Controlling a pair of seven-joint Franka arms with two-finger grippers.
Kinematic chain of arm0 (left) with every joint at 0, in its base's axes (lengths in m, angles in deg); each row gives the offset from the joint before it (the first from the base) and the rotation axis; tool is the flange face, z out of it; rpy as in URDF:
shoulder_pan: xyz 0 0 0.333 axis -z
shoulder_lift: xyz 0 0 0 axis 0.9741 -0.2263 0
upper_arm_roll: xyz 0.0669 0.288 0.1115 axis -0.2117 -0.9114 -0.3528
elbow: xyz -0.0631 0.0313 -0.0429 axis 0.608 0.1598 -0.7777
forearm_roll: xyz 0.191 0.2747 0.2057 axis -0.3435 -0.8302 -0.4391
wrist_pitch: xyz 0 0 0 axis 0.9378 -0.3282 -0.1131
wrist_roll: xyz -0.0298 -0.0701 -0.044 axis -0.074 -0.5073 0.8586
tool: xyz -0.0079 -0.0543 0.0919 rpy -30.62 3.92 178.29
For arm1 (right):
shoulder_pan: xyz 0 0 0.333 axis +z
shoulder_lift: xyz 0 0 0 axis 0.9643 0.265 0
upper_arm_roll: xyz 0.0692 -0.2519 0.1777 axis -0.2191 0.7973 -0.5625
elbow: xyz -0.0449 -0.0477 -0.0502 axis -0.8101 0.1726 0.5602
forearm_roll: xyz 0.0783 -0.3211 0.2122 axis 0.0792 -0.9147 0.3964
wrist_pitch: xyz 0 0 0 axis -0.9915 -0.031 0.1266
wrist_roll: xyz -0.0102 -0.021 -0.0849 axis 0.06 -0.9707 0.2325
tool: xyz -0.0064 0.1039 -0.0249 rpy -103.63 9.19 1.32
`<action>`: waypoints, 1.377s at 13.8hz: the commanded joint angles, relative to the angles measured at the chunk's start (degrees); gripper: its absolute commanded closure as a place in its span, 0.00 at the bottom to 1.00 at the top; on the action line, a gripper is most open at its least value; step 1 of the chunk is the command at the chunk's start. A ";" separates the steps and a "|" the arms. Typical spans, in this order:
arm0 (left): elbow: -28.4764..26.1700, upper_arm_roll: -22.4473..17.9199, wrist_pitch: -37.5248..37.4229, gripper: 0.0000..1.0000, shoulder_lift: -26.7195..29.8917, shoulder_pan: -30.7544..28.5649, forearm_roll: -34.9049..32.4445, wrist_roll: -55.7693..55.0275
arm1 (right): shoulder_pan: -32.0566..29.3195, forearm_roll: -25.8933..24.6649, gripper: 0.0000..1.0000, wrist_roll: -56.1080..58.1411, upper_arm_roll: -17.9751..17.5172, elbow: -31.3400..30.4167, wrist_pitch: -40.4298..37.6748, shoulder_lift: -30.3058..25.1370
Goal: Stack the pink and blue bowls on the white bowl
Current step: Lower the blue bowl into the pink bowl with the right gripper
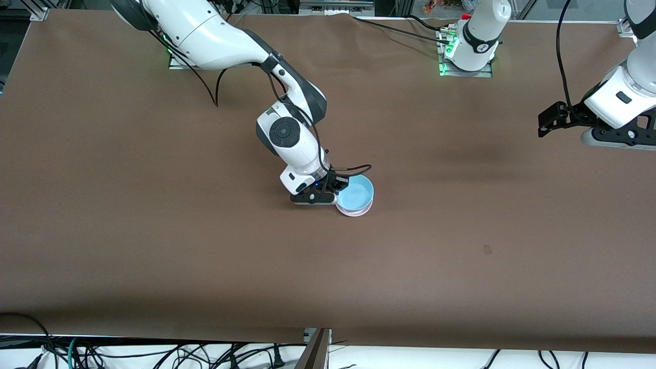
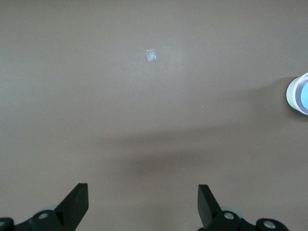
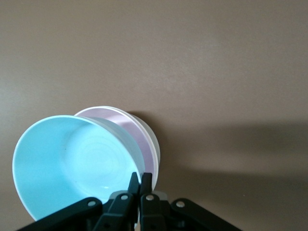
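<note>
- A table (image 1: 154, 246) covered edge to edge by a plain matte brown sheet takes up nearly the whole front view.
- A small pale square patch (image 2: 151, 55) lies on the sheet.
- Soft, diffuse shadows fall across the covering; lighting is even.
- Loose black cables (image 1: 205, 356) lie on a white surface along the table's edge nearest the front camera.
- Metal frame rails (image 1: 335, 5) run along the top of that view.

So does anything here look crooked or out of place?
Yes: the blue bowl sits tilted in the pink bowl, not yet nested flat, with the right gripper shut on its rim. The left gripper waits open.
</note>
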 commanded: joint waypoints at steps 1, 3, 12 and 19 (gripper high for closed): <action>1.79 -0.01 -1.37 0.00 -0.69 -0.13 0.43 0.19 | 0.45 -0.74 1.00 -0.41 0.24 1.70 -1.47 0.43; 1.79 -0.01 -1.37 0.00 -0.69 -0.13 0.43 0.19 | 0.45 -0.39 1.00 -0.50 0.24 1.70 -1.56 0.43; 1.79 -0.01 -1.45 0.00 -0.69 -0.22 0.43 0.28 | 0.45 -0.30 0.62 -0.59 0.24 1.70 -1.21 0.60; 1.79 -0.01 -1.45 0.00 -0.69 -0.57 0.43 0.28 | -0.08 -0.21 0.00 -0.15 0.33 8.99 -10.51 0.34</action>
